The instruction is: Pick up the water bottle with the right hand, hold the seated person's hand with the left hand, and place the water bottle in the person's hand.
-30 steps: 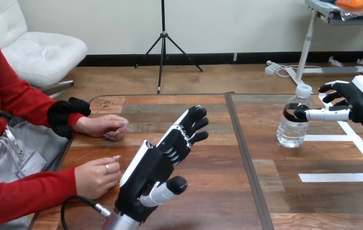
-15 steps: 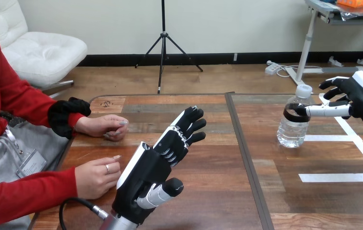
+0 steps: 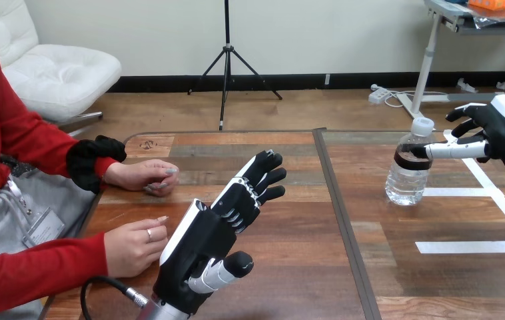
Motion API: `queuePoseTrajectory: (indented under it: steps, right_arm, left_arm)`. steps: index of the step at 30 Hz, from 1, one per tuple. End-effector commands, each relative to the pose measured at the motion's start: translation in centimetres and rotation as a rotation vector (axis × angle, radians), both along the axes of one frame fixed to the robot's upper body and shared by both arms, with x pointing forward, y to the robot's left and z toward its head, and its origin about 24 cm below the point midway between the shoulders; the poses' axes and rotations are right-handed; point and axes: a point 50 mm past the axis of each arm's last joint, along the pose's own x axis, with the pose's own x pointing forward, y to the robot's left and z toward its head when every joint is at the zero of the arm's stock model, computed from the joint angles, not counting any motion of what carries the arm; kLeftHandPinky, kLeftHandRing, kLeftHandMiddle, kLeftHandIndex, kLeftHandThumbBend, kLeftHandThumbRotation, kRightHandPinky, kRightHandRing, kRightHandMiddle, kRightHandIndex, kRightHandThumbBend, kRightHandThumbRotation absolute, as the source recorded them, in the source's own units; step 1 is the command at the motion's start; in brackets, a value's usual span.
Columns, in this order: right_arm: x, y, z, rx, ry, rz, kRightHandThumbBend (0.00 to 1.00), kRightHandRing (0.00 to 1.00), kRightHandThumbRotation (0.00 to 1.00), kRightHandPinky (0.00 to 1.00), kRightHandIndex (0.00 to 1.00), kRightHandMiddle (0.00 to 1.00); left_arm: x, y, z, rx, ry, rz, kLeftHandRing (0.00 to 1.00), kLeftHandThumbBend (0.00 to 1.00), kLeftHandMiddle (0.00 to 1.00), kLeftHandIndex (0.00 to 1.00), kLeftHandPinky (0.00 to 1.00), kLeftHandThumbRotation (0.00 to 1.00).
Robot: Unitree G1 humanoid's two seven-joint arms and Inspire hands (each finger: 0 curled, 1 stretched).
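The left hand (image 3: 203, 247) has drifted a little toward the near left, so its fingertips and thumb sit slightly lower over the table than a second ago. The right hand (image 3: 503, 130) has moved a touch toward the far side. Its outstretched thumb still meets the bottle (image 3: 406, 180) at the dark band, below the shoulder, though actual contact is hard to make out.
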Motion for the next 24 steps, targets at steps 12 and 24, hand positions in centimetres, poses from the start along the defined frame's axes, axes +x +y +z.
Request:
queuePoseTrajectory:
  steps: [12, 24]
  right_arm:
    - [2.4, 3.0, 3.4, 0.008, -0.124, 0.058, 1.0, 0.71, 0.52, 0.56, 0.83, 0.77]
    - [2.7, 4.0, 3.5, 0.048, -0.146, 0.07, 1.0, 0.74, 0.5, 0.59, 0.82, 0.79]
  left_arm:
    - [0.0, -0.3, 0.6, -0.027, -0.046, 0.025, 0.94, 1.0, 0.95, 0.94, 0.88, 0.75]
    - [-0.1, -0.1, 0.5, -0.022, -0.041, 0.033, 0.93, 1.0, 0.95, 0.94, 0.88, 0.76]
